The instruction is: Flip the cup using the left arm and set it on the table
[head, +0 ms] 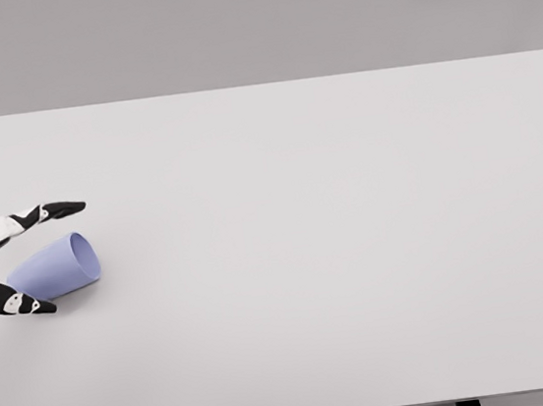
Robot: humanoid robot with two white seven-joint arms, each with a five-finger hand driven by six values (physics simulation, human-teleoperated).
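Cup (pixel 54 269): lavender, on its side, at nine o'clock on the white worktop (pixel 337 254), mouth facing three o'clock. Left hand (pixel 11 263): fingers (pixel 54 210) spread above and below the cup's base end; actual contact cannot be told.

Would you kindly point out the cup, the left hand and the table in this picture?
cup (pixel 54 268): head view, on its lavender side wall.
left hand (pixel 11 263): head view, middle of the hand.
table (pixel 357 252): head view, bare white top.
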